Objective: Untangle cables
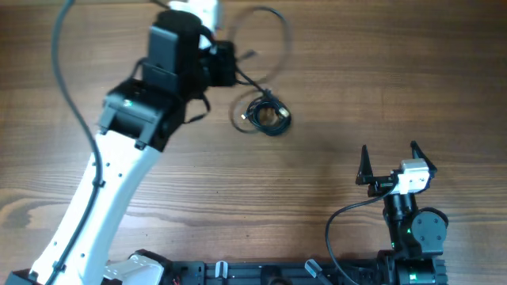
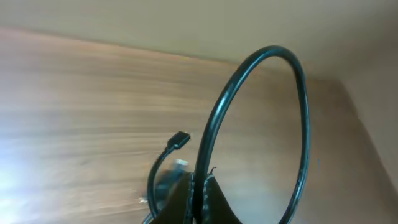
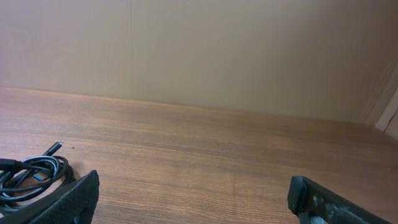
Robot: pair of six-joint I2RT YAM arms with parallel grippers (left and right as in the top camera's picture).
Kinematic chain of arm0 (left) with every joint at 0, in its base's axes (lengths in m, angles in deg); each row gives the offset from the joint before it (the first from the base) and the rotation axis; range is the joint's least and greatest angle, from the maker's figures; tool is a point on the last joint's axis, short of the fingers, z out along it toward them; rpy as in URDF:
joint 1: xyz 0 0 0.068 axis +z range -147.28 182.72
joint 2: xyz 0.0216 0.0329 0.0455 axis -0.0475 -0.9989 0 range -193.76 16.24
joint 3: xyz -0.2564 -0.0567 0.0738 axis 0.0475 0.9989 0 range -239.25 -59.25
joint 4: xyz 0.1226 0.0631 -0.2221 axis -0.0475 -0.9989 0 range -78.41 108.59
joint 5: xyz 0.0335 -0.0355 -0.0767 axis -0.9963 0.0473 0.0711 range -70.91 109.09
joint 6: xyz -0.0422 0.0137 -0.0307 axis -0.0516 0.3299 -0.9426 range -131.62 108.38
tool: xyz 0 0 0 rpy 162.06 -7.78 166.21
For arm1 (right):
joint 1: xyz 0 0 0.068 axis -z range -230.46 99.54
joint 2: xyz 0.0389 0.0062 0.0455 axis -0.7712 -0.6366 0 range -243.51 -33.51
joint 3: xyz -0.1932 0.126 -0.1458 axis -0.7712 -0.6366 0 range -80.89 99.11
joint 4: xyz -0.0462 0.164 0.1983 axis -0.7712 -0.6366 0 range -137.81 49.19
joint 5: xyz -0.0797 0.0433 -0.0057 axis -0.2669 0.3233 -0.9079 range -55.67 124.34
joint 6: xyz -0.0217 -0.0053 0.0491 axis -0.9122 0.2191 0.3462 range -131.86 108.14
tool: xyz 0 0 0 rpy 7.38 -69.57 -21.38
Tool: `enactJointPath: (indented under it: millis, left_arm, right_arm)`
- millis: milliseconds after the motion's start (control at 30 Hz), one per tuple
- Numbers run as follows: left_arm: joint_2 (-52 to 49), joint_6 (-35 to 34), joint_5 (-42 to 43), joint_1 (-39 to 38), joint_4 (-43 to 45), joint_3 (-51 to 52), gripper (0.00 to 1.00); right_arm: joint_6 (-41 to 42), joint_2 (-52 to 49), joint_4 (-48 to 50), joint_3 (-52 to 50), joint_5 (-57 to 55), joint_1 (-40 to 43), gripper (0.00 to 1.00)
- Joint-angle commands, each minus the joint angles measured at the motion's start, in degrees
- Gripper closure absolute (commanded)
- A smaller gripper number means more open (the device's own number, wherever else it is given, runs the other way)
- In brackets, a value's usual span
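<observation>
Black cable coil (image 1: 265,115) lay bunched on the wooden table (image 1: 380,71), a little left of centre and toward the far side; strands overlapped too closely to count; in the right wrist view the same coil (image 3: 31,177) sat at the lower left, one thin end poking up from it.

A separate cable rose into a wide open loop (image 1: 284,36) near the far edge; in the left wrist view the loop (image 2: 273,51) arched high and ran back down into the left gripper (image 2: 196,202); jaws pressed together on that strand, pinching it at the bottom of the frame; a small plug (image 2: 180,140) on a short curved length stood just left of the fingers; view blurred.

Left gripper (image 1: 234,70) sat just beside the coil, up and to its left, arm stretched across from the near left corner.

Right gripper (image 1: 390,162) was well apart from the cables, near right, jaws spread wide and holding nothing; its fingers (image 3: 74,199) framed bare table below a plain wall (image 3: 217,50).
</observation>
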Motion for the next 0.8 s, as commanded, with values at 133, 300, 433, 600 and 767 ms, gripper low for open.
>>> enactJointPath:
  millis: [133, 300, 433, 600, 767]
  left_arm:
    - [-7.4, -10.9, -7.3, 10.3, -6.6, -0.4, 0.96]
    - [-15.0, -10.8, -7.4, 10.8, -6.2, -0.4, 0.96]
    - [-20.2, -11.5, -7.4, 10.8, -7.6, -0.4, 0.96]
    - [-22.3, -11.6, -7.4, 10.8, -9.5, -0.4, 0.87]
    - [-22.3, -11.6, -7.3, 10.8, -11.6, -0.4, 0.74]
  right_arm:
    - [0.7, 0.5, 0.1, -0.1, 0.5, 0.2, 0.0]
    - [0.7, 0.5, 0.1, -0.1, 0.5, 0.2, 0.0]
    - [0.7, 0.5, 0.1, -0.1, 0.5, 0.2, 0.0]
    - [0.7, 0.5, 0.1, -0.1, 0.5, 0.2, 0.0]
    - [0.7, 0.5, 0.1, -0.1, 0.5, 0.2, 0.0]
